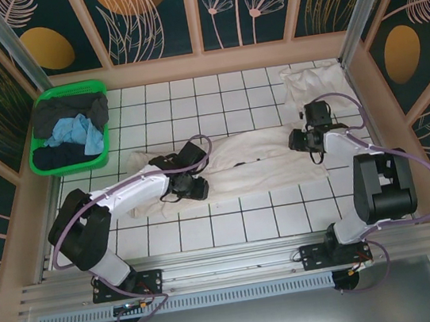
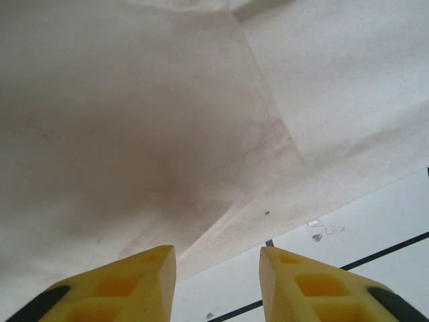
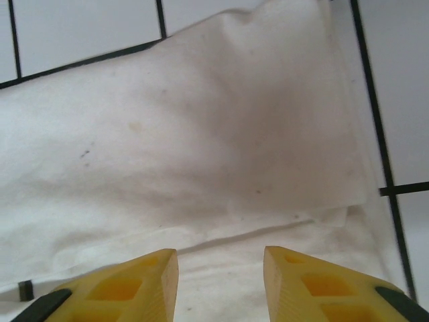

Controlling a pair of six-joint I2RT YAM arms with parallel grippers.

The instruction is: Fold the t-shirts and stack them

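Observation:
A white t-shirt (image 1: pixel 256 167) lies folded into a long band across the middle of the tiled table (image 1: pixel 232 226). My left gripper (image 1: pixel 194 186) is low at its near edge, left of centre. In the left wrist view its yellow fingers (image 2: pixel 144 285) stand open over the shirt's hem (image 2: pixel 134 134) and bare tile, with nothing between them. My right gripper (image 1: pixel 298 139) hovers over the band's right end. Here too the gripper (image 3: pixel 220 285) is open, just above a folded layer of the shirt (image 3: pixel 201 134). A second folded t-shirt (image 1: pixel 312 82) rests at the back right corner.
A green basket (image 1: pixel 69 90) at the back left holds dark garments and a light blue cloth (image 1: pixel 75 132). Patterned walls close in the table on three sides. Bare tiles run along the near edge in front of the shirt.

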